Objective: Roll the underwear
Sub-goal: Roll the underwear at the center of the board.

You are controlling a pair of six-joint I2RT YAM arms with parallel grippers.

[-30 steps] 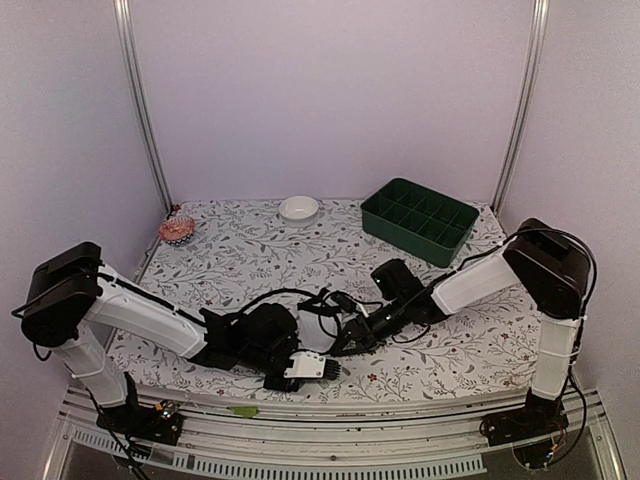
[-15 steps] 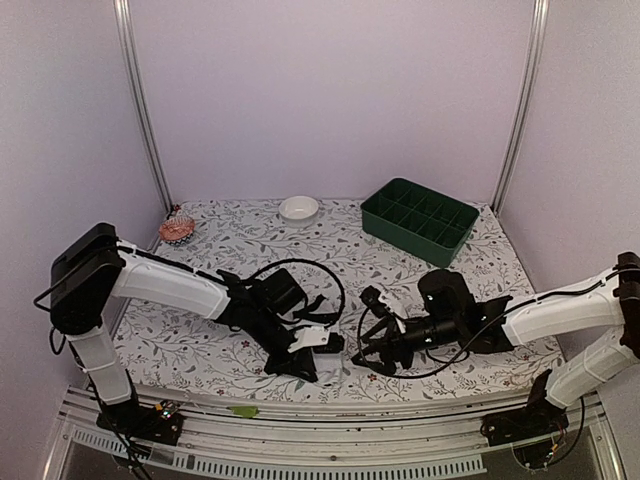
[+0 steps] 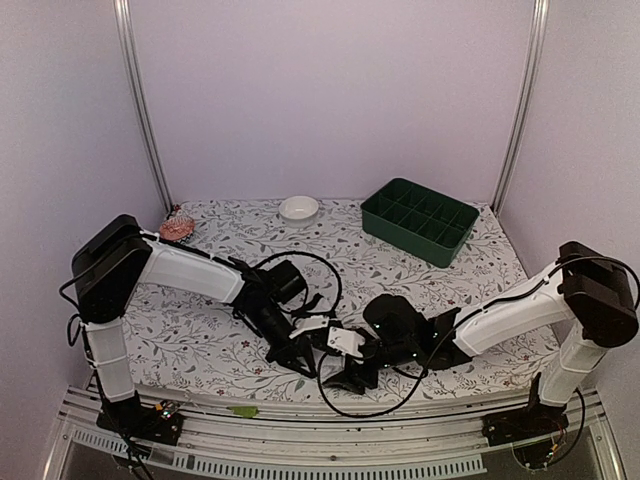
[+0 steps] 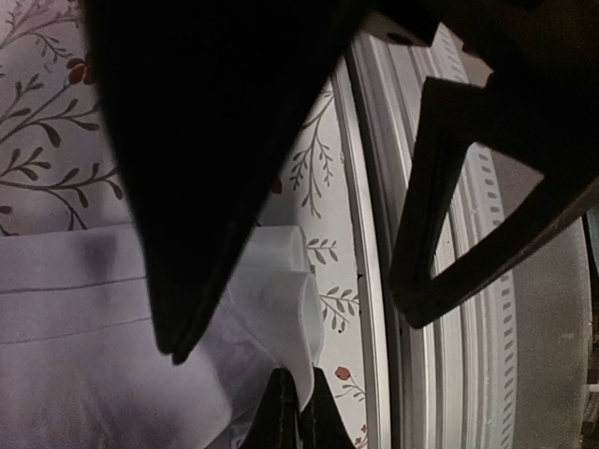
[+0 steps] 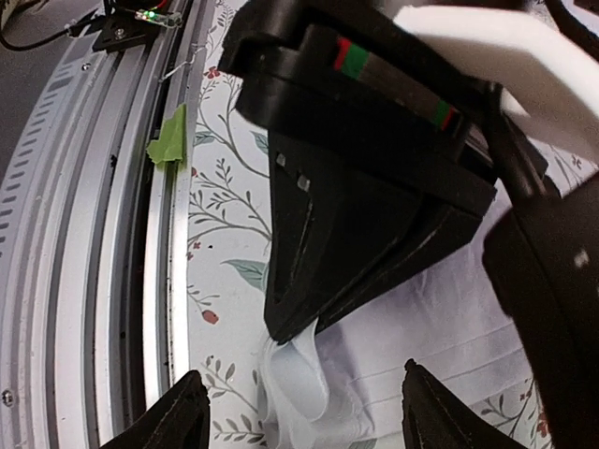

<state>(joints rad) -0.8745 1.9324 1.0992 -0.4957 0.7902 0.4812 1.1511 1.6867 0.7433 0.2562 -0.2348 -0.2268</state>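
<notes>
Currently the white soft-fabric underwear [image 5: 412,346] lies bunched on the floral-printed table cloth [image 3: 190,340]. It sits at the middle of the table's near edge, just beside the white metal rail [image 5: 122,281] that runs along that edge. Only white fabric with stitched seam lines shows. A folded, rounded corner of it points toward the rail.

The left gripper [image 4: 292,329] reaches in from the left and sits low over the underwear. Its two black fingers [image 4: 206,187] are closed. The folded corner is pinched between their tips.

The right gripper [image 5: 299,412] reaches in from the right and faces the left gripper at close range. Its black fingers [image 5: 173,421] are spread and grasp nothing. The folded corner lies between them at the lower edge of the right wrist view. Whether these fingers touch the fabric cannot be determined.

In the top view, both grippers converge on the same spot, with a small patch of white fabric showing between them.

A strip of green tape [image 5: 168,140] is stuck on the rail, to the left of the grippers. At the far side of the table stand a small white round bowl [image 3: 298,208] and a dark green plastic compartment tray [image 3: 395,232]. They are well apart from each other and from the underwear.
</notes>
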